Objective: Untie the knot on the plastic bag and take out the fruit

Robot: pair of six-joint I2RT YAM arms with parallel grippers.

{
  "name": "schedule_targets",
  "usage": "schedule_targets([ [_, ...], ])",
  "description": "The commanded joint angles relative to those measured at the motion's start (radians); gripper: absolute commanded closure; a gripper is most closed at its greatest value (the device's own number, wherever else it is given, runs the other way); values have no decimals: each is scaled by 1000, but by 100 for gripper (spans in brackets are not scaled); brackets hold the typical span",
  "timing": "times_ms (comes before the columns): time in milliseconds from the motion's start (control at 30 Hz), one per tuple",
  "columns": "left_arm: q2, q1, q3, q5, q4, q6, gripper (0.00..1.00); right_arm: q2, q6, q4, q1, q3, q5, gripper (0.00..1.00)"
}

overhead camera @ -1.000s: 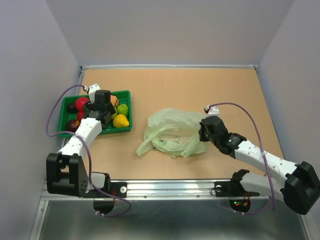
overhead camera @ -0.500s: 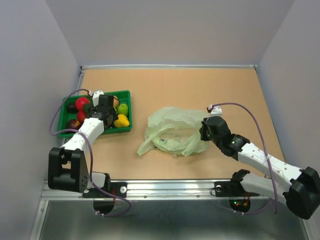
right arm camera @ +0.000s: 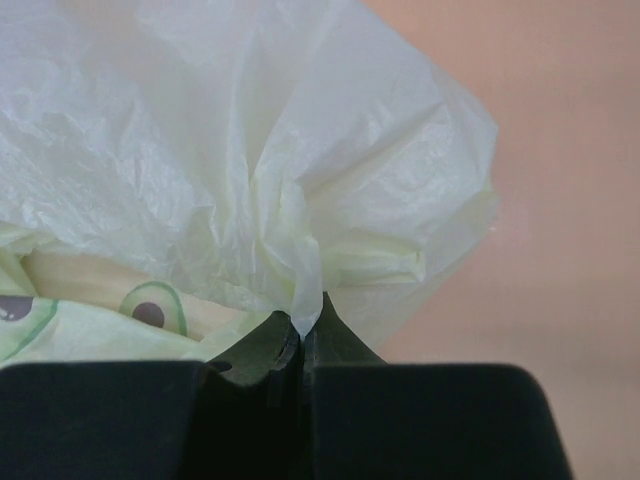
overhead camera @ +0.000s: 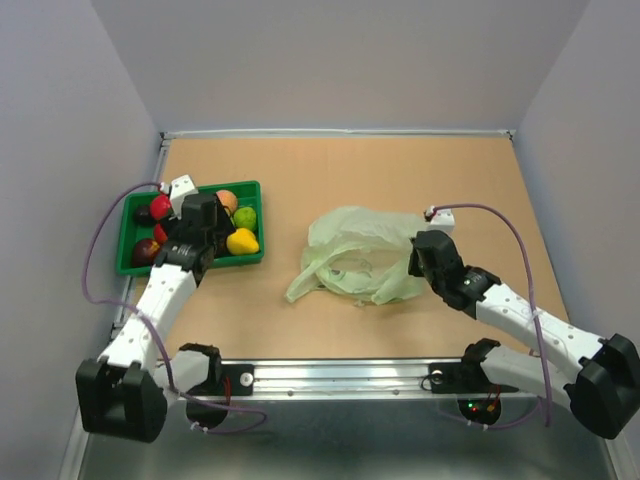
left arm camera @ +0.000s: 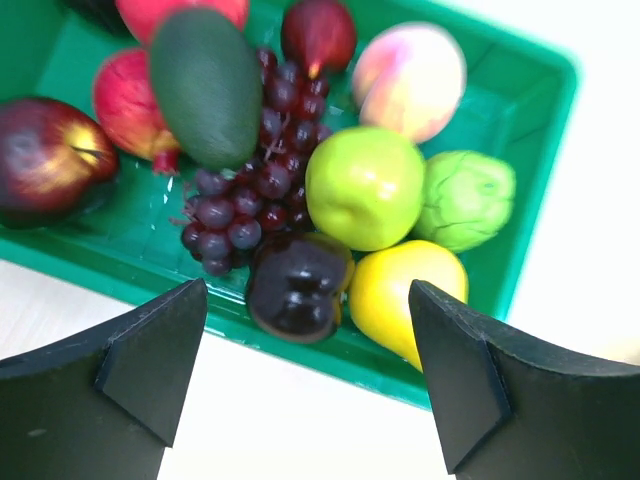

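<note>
**Top view.** The plastic bag (overhead camera: 350, 240) lies slack and flattened in the middle of the worktop (overhead camera: 400, 170). No tied knot shows, and a loose handle trails off at the bag's 7 o'clock. The right pincer (overhead camera: 418, 268) sits at the bag's 3 o'clock edge, clenched on the film. At the bag's 9 o'clock stands the green tray (overhead camera: 235, 262) holding the fruit (overhead camera: 242, 241), with the left pincer (overhead camera: 200, 222) over its near side. I judge the untying done and the unloading at or near its end, the left pincer having just let a piece go. I cannot tell whether anything is left in the bag. If something is, the left arm must cross back to the bag's mouth while the right keeps the film taut.

**Left wrist.** The fingers (left arm camera: 140, 370) stand spread wide with nothing between them. Below them in the tray lie an avocado (left arm camera: 205, 85), grapes (left arm camera: 240, 180), a green apple (left arm camera: 365, 185), a yellow pear (left arm camera: 405, 290), a peach (left arm camera: 410, 80) and a dark red apple (left arm camera: 45, 155).

**Right wrist.** The dark fingers (right arm camera: 265, 355) press together on a thin pinched pleat of the bag, which bulges above them towards 12 o'clock.

**Against a second ago.** The left pincer has widened and its arm has swung, the elbow dropping towards 7 o'clock. The right pincer and the bag have shifted together towards 2 o'clock.
</note>
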Motion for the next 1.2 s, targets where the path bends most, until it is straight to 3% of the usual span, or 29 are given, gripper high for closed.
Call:
schedule_targets([
  [0, -245, -2, -7, -16, -6, 6, 7, -17, 47, -45, -37, 76, 278, 99],
  [100, -447, -1, 24, -47, -38, 59, 4, -83, 88, -68, -66, 65, 457, 96],
  [200, -592, -1, 91, -128, -95, 96, 1, -141, 98, -76, -95, 59, 520, 90],
  [400, -786, -1, 214, -266, -199, 147, 1, -203, 33, -107, -105, 74, 521, 53],
  [433, -811, -2, 232, -286, -213, 153, 1, -212, 36, -130, -105, 82, 503, 36],
  [467, -834, -1, 238, -294, -219, 162, 1, -223, 39, -136, -105, 86, 491, 29],
  [500, -900, -2, 249, -306, -224, 179, 1, -252, 35, -144, -103, 94, 448, 14],
  [600, -957, -4, 260, -323, -223, 222, 1, -318, -3, -150, -103, 111, 341, 0],
  [833, -1037, -19, 309, -332, -258, 266, 1, -515, -126, -159, -103, 171, 195, 0],
  [1167, -1129, -42, 358, -317, -321, 274, 1, -851, -225, -159, -105, 119, 171, 0],
])
